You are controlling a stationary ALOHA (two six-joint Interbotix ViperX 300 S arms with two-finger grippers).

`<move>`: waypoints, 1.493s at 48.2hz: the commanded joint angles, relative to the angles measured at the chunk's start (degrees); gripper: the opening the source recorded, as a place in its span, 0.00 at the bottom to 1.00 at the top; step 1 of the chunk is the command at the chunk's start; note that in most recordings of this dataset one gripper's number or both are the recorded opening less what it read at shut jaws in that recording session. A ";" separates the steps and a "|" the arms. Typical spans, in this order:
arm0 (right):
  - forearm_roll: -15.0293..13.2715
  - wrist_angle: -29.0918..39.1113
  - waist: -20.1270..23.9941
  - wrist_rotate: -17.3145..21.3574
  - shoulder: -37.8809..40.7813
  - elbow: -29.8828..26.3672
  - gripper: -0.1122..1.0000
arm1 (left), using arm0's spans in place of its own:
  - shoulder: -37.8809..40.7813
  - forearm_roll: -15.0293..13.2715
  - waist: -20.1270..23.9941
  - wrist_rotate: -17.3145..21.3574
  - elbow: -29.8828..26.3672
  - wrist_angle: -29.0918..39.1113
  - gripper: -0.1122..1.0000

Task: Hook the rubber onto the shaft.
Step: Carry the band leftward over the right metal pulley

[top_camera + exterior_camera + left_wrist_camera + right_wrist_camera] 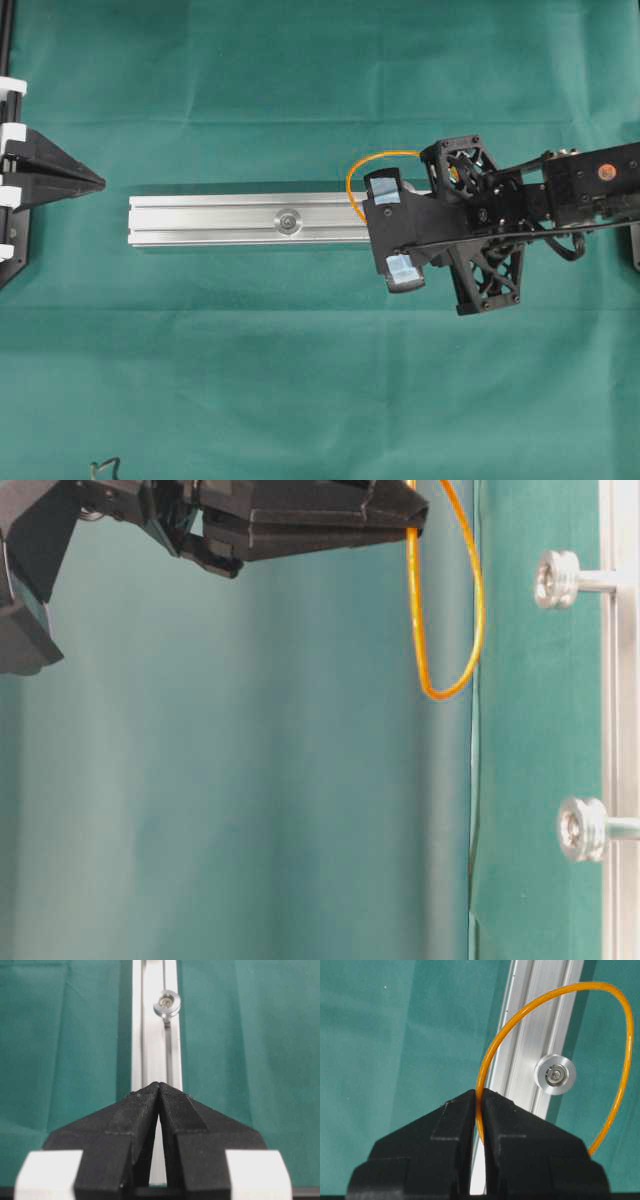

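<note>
The right gripper [480,1097] has its jaws closed on the rubber band [620,1085], whose orange loop hangs free ahead of the jaws, above the aluminium rail [540,1025] and around no shaft [555,1074]. The left gripper [159,1087] sits with jaws shut and empty, the rail's other shaft [167,1003] well ahead on the green desk [300,380].

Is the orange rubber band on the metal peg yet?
Not yet. The rubber band hangs as an open loop, pinched in the right hand. In the table-level view it dangles clear of the shaft.
</note>
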 commanded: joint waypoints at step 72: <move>0.44 -5.01 0.00 0.09 0.70 2.29 0.16 | 0.53 0.26 0.00 -0.09 -1.85 -0.26 0.12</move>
